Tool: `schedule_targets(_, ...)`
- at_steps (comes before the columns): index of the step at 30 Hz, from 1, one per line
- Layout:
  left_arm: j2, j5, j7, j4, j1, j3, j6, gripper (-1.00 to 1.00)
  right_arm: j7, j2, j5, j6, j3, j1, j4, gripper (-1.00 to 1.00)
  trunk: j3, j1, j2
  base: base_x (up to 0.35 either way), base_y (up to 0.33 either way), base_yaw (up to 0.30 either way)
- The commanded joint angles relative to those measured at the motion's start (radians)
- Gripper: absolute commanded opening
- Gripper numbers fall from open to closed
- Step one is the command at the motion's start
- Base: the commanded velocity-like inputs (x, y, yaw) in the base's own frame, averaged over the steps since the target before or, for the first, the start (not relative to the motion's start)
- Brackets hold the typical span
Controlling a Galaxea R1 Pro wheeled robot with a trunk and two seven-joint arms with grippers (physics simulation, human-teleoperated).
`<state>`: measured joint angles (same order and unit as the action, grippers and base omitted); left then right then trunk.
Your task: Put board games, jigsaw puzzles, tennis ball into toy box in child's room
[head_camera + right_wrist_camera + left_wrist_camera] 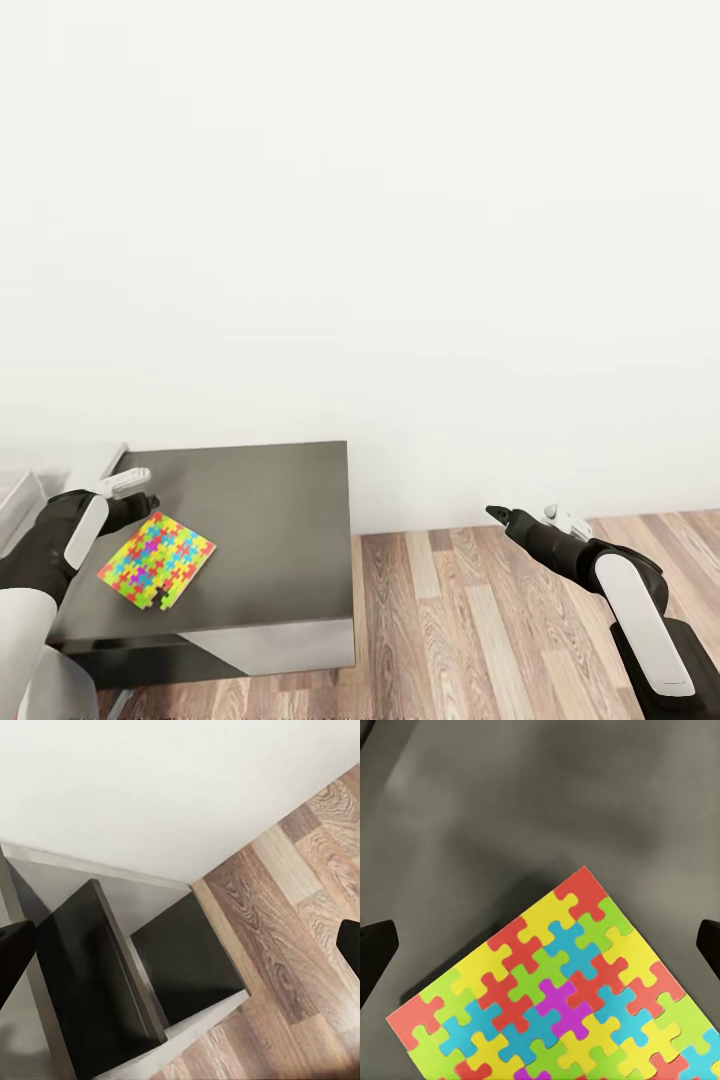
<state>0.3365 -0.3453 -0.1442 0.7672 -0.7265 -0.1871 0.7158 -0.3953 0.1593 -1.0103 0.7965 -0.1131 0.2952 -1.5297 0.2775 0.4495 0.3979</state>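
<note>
On the dark grey top (270, 500) at about 8 o'clock in the head view lies the jigsaw puzzle (157, 559), flat. Just above it hovers the left gripper (540, 945), fingers spread wide. Toward 4 o'clock, the right gripper (180, 937) hangs over the wood floor (480, 620), fingers apart and empty.

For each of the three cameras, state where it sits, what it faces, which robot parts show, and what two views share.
Head view: on the head, looking forward and down at the white wall, dark cabinet and plank floor; both arms, left hand, right hand.
Left wrist view: near the left hand, facing the jigsaw puzzle lying on the cabinet top; dark fingertips.
Right wrist view: near the right hand, facing cabinet, wall, floor; fingertips at the edges.
Shared: the puzzle, in head and left wrist views.
</note>
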Motion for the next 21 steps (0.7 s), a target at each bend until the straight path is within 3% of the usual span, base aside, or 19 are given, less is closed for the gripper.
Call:
schedule_targets(1,0.000,-0.011,-0.008,0.001,-0.001,0.000,0.005,1.00,-0.010,0.000,-0.011,0.003,0.000,0.001,-0.001,1.00,0.004,0.001,0.002,0.000,0.000,0.000)
schedule_targets(21,-0.003,-0.010,-0.008,0.001,-0.001,0.001,0.004,1.00,-0.010,-0.001,-0.011,0.002,0.000,0.001,-0.002,1.00,0.036,0.001,0.002,0.000,0.000,0.000)
